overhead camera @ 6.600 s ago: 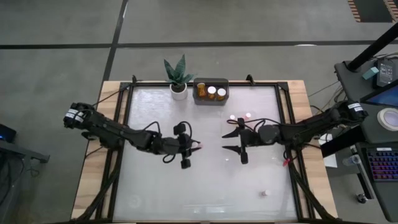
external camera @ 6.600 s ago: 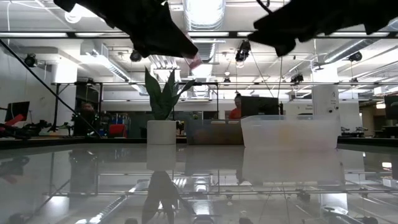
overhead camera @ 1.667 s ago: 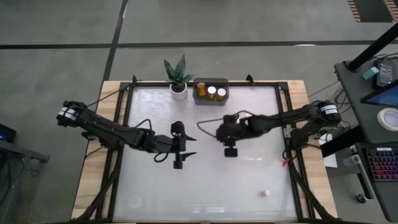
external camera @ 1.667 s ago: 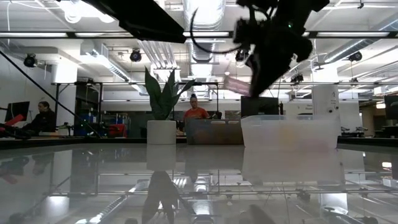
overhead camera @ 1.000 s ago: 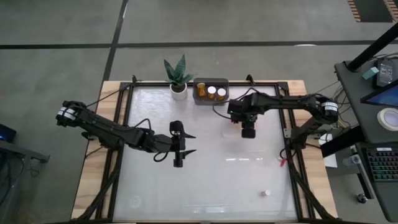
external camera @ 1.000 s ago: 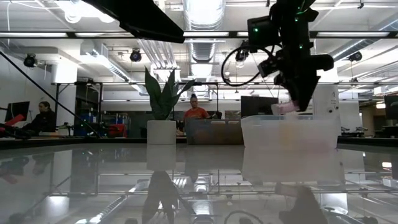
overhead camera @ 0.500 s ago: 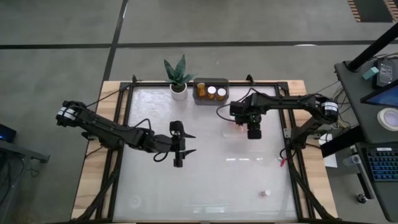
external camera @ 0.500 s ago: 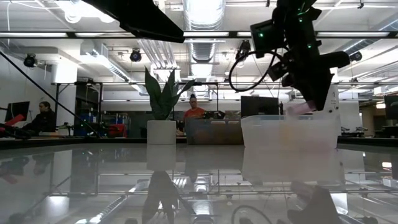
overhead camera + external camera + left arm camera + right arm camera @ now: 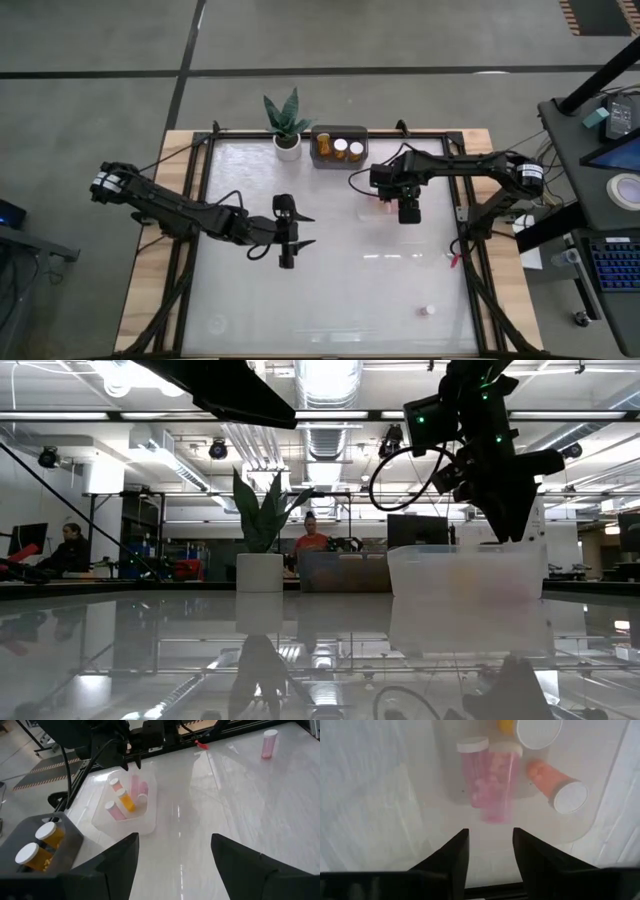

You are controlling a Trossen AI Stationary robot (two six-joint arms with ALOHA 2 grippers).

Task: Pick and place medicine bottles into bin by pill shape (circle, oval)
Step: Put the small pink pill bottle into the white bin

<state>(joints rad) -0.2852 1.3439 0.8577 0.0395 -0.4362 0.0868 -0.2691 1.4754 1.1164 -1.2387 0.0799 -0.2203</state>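
Note:
My right gripper (image 9: 490,851) hangs open above the clear bin (image 9: 445,795), fingers pointing down, with nothing between them. Right below it a pinkish bottle (image 9: 497,780) lies in the bin beside another pink bottle (image 9: 471,770), an orange-pink one (image 9: 552,785) and a wider amber one (image 9: 532,729). In the low view the gripper (image 9: 512,520) stands just over the bin's rim (image 9: 465,550). My left gripper (image 9: 303,230) waits open above the table's middle. One pink bottle (image 9: 427,311) stands upright on its base near the table's near right corner.
A dark bin (image 9: 340,147) with amber, white-capped bottles stands at the far edge, next to a white plant pot (image 9: 287,146). A small red thing (image 9: 455,259) lies by the right frame. The glossy table between the arms is bare.
My right gripper has shifted a little toward the table's right edge over the clear bin and has opened. The pinkish bottle that hung at its fingertips has dropped into the bin and lies among the others.

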